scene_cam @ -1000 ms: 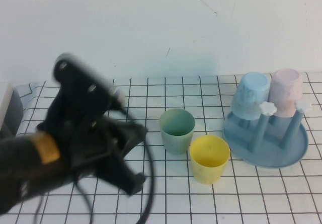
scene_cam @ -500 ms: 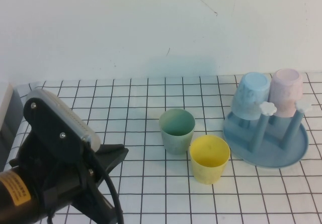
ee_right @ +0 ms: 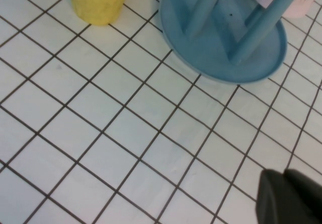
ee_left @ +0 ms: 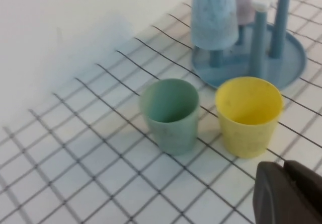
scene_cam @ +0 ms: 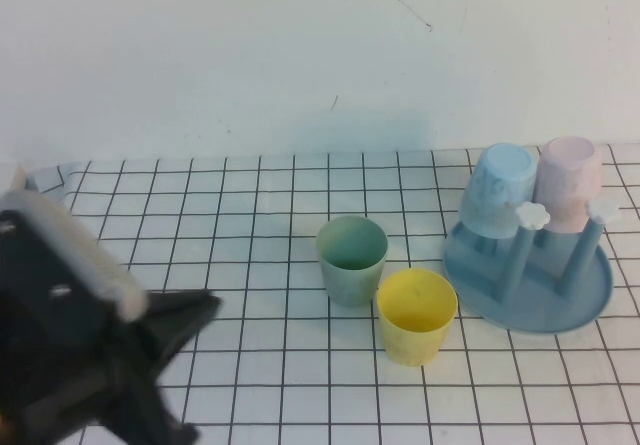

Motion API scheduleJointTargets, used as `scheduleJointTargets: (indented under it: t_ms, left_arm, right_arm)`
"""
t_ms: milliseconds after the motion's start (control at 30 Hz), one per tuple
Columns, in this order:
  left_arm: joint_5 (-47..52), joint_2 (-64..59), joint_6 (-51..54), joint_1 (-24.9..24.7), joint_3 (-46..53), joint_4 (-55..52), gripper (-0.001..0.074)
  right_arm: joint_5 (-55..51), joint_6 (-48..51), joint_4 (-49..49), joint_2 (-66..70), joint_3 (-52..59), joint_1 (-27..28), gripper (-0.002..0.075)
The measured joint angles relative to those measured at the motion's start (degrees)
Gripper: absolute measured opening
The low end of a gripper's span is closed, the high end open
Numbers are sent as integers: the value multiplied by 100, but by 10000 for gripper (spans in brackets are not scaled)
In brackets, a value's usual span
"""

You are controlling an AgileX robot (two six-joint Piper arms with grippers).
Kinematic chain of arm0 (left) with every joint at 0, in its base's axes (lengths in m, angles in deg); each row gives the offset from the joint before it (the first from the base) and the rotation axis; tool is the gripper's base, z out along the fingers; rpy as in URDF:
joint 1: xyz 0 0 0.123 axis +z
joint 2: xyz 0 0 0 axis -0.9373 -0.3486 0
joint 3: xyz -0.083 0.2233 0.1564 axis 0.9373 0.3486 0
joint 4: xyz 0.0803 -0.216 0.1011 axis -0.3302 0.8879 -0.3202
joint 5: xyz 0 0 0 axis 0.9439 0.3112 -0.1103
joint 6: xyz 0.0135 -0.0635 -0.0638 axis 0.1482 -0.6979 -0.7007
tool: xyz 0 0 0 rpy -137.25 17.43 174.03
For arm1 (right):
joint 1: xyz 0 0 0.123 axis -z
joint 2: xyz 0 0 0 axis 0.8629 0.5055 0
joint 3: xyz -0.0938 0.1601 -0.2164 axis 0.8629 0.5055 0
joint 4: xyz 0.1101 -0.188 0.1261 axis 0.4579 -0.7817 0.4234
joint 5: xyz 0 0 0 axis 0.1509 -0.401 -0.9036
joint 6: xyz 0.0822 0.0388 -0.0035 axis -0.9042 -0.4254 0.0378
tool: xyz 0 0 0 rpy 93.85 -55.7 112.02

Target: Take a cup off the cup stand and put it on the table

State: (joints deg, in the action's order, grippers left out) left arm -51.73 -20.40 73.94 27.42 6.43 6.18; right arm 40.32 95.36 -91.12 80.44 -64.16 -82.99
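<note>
The yellow cup (scene_cam: 417, 315) stands upright on the table (scene_cam: 300, 385), between the pale green tumbler (scene_cam: 352, 258) and the blue cup stand (scene_cam: 530, 290). It also shows in the left wrist view (ee_left: 248, 114) and at the edge of the right wrist view (ee_right: 98, 0). My left gripper (scene_cam: 205, 307) is shut and empty at the near left, well away from the cups; its tips (ee_left: 284, 166) show in the left wrist view. My right gripper (ee_right: 283, 173) is shut and empty above bare table near the stand (ee_right: 221, 43); it is out of the high view.
A light blue tumbler (scene_cam: 498, 190) and a pink tumbler (scene_cam: 570, 183) hang upside down on the stand's pegs. Two pegs with white flower knobs (scene_cam: 533, 215) are bare. A white wall rises behind the table.
My left arm has drawn back toward the near left corner, away from the cups. The cups and the stand have not moved.
</note>
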Motion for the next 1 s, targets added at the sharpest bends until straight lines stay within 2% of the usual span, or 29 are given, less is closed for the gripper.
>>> scheduleJointTargets:
  t_ms: [200, 400, 567, 767, 1000]
  left_arm:
    - [-58, 1319, 27, 1129, 685, -50, -2]
    - [-52, 2841, 36, 2440, 1894, -61, -2]
    - [-52, 3896, 40, 3267, 2681, -61, -2]
    - [-28, 4520, 50, 3941, 3359, 40, -2]
    - [509, 4569, -313, 4088, 3403, 179, -2]
  right_arm:
    - [-14, 0, 0, 0, 0, 0, -1]
    - [-14, 0, 10, 0, 0, 0, -1]
    - [-14, 0, 10, 0, 0, 0, -1]
    - [-14, 0, 10, 0, 0, 0, -1]
    - [-14, 0, 21, 0, 0, 0, -1]
